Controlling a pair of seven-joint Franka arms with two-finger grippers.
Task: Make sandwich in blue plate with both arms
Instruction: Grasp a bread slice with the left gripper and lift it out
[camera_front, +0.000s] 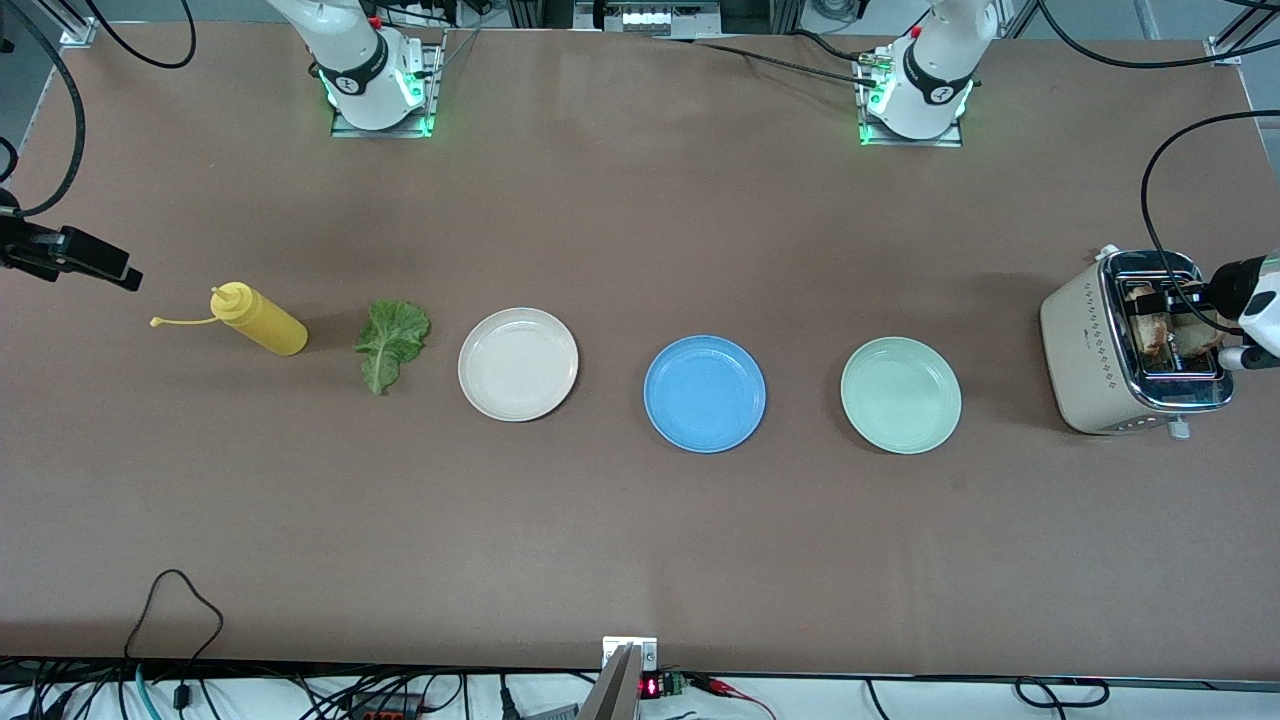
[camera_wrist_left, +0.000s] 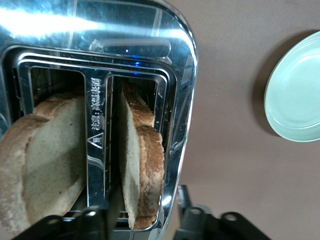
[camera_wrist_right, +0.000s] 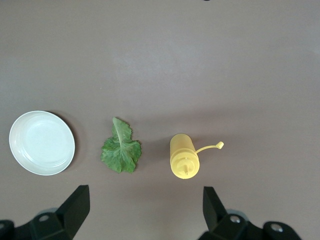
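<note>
Blue plate (camera_front: 705, 393) sits bare between the cream plate (camera_front: 518, 364) and mint plate (camera_front: 900, 394). Left gripper (camera_wrist_left: 147, 220) straddles a bread slice (camera_wrist_left: 140, 160) in the toaster (camera_front: 1085, 345), apparently not yet gripping. Right gripper (camera_wrist_right: 142, 210) hangs spread wide above the lettuce (camera_wrist_right: 121, 149) and mustard bottle (camera_wrist_right: 184, 157).

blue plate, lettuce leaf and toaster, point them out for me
blue plate (camera_front: 705, 393), front view, on the flat well at its middle
lettuce leaf (camera_front: 390, 342), front view, on the middle of the leaf blade
toaster (camera_front: 1085, 345), front view, on its cream side wall
</note>
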